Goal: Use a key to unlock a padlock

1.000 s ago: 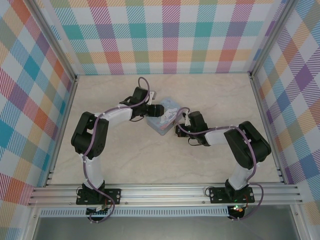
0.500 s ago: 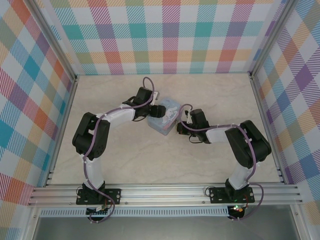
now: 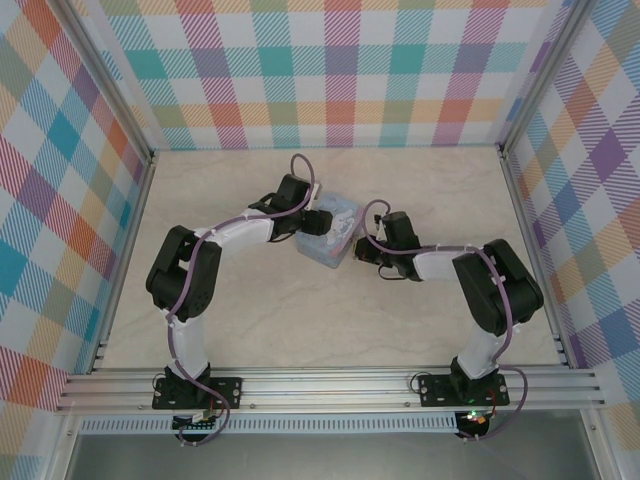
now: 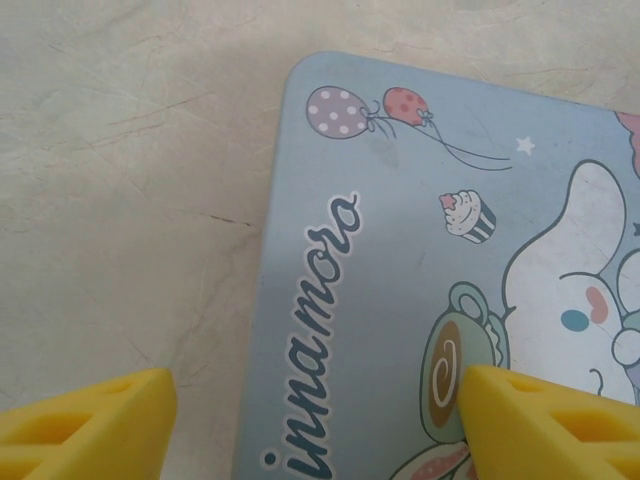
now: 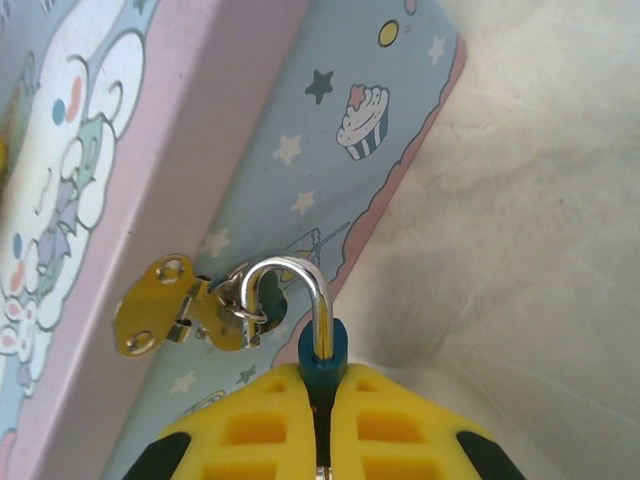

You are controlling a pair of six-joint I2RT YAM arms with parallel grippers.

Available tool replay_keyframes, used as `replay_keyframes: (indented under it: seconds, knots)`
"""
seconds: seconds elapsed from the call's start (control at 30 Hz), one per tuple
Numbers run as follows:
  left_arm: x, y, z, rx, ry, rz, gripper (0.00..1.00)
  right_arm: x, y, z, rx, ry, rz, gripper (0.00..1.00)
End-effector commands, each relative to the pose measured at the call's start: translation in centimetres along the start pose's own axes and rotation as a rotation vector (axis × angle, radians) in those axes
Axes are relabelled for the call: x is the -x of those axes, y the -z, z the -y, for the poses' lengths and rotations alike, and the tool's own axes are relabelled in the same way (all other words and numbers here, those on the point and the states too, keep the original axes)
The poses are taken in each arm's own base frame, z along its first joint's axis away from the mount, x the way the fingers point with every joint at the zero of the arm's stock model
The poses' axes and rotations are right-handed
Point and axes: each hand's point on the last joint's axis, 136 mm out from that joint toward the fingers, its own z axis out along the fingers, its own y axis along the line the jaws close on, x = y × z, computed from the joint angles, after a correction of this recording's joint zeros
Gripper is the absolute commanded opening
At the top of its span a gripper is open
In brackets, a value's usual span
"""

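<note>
The teal padlock (image 5: 323, 352) is pinched between the yellow fingers of my right gripper (image 5: 322, 385), which is shut on its body. Its silvery shackle (image 5: 300, 275) arches up out of the body and hooks through the ring of the brass hasp (image 5: 160, 305) on the side of the pale blue cartoon tin (image 5: 330, 120). My left gripper (image 4: 318, 410) is open just above the tin's lid (image 4: 400, 250), one finger over the table and the other over the lid. From above, the left gripper (image 3: 318, 222) and the right gripper (image 3: 358, 248) flank the tin (image 3: 338, 215). The key is hidden.
The tin lies mid-table on the pale marbled tabletop (image 3: 250, 310). Checked walls (image 3: 340, 80) and aluminium rails enclose the space on three sides. Open tabletop lies to the front, left and right of the tin.
The right gripper has shifted slightly toward the back. The right gripper stays shut on the padlock and the left stays open.
</note>
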Motion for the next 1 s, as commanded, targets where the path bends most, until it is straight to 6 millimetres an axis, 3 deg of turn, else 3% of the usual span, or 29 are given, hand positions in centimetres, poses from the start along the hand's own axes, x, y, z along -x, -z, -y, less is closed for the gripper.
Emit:
replay_keyframes:
  seconds: [0.0,0.33,0.53,0.63,0.73,0.97]
  knots:
    - [-9.4,-1.4,-1.5,0.077,-0.061,-0.315,0.75,2.9,-0.1,-1.8,0.048,0.0,0.062,0.03]
    - [-9.4,-1.6,-1.3,0.071,-0.061,-0.313,0.75,3.5,-1.0,-1.2,0.017,-0.001,0.046,0.03]
    - [-7.7,-0.9,-0.1,0.016,-0.018,-0.27,0.78,3.3,0.5,-0.4,-0.045,0.038,0.053,0.03]
    - [-5.6,0.0,0.9,-0.048,0.033,-0.221,0.8,3.1,1.9,0.1,-0.063,0.055,0.061,0.03]
    - [-2.2,1.8,1.7,-0.102,0.069,-0.143,0.84,2.7,3.8,0.1,-0.069,0.073,0.057,0.04]
    - [6.8,8.0,1.3,-0.176,0.135,0.086,0.95,0.2,8.5,-1.7,-0.023,0.116,-0.051,0.05]
